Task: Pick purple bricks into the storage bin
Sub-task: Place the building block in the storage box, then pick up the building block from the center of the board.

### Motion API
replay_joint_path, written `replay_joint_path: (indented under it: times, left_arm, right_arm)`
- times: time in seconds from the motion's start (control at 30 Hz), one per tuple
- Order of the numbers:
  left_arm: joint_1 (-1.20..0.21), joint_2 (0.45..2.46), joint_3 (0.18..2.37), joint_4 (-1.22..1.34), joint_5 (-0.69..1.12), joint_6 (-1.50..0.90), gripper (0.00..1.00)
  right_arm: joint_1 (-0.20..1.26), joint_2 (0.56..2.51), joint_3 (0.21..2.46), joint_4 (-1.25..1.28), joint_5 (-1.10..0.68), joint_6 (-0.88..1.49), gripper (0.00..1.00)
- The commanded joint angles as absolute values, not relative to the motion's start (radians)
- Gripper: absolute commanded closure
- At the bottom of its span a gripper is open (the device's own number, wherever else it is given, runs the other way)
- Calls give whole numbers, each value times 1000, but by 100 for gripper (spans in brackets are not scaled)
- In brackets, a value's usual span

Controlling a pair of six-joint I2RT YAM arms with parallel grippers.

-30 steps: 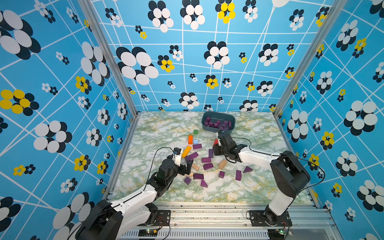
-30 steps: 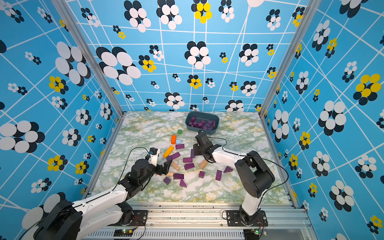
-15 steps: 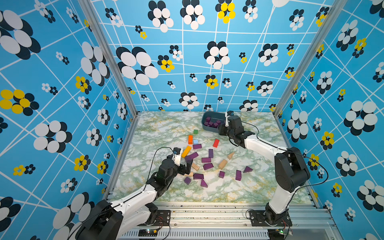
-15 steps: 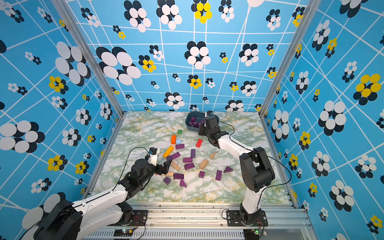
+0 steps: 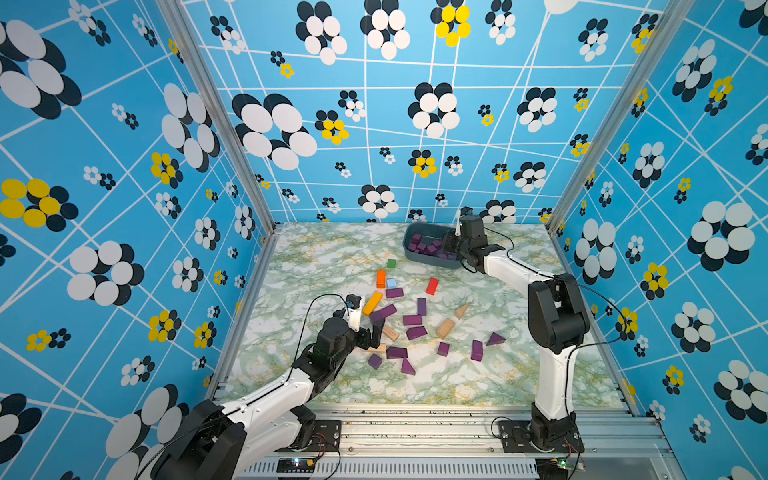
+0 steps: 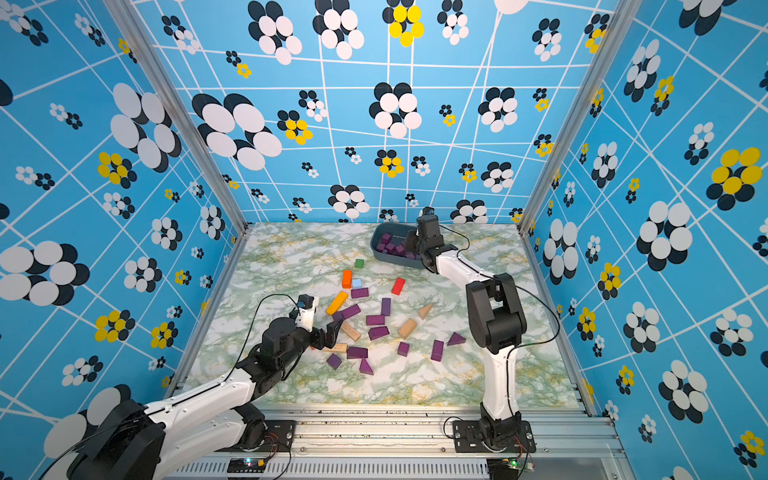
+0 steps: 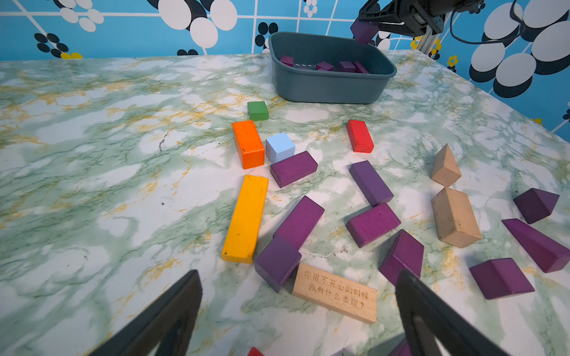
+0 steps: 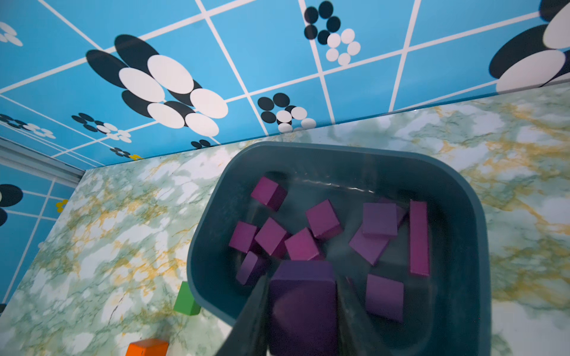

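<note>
The right gripper (image 8: 300,282) pinches a brick (image 8: 303,311) above the bin (image 8: 339,155); opening fully, well inside the rim, should drop it cleanly. The left gripper (image 7: 297,276) hovers spread wide.

The storage bin (image 5: 430,261) sits near the far edge of the desk (image 5: 316,257) with purple bricks (image 5: 422,245) inside, and the right tool (image 5: 449,246) hangs over its right end. Well nearer than the bin, loose purple bricks (image 5: 412,320) lie scattered among coloured blocks (image 5: 380,278), with the left tool (image 5: 372,336) at their edge.

White links (image 5: 511,272), black joints (image 5: 555,316), black cables (image 5: 309,307)
</note>
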State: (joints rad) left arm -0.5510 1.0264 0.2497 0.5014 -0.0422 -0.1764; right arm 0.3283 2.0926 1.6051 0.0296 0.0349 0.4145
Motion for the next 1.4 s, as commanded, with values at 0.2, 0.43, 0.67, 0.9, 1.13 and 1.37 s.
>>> replay_joint_path:
  times: [0.2, 0.43, 0.67, 0.9, 1.13, 1.37]
  left_arm:
    - [-541, 1025, 248, 503, -56, -190, 1]
    - [-538, 1044, 253, 505, -56, -201, 1]
    - [-532, 1070, 261, 513, -38, -218, 1]
    - [-531, 1105, 271, 523, -26, -230, 1]
    - [-529, 1149, 281, 538, -15, -244, 0]
    - [-529, 1137, 277, 535, -19, -239, 1]
  right_arm:
    - [318, 2102, 1669, -40, 39, 399, 34]
    - [318, 1938, 1463, 13, 23, 412, 33]
    - [317, 1737, 1236, 0, 50, 424, 33]
    - [318, 1576, 1055, -67, 61, 390, 32]
    - [322, 1487, 931, -105, 18, 423, 32]
    - [376, 1453, 797, -67, 23, 420, 33]
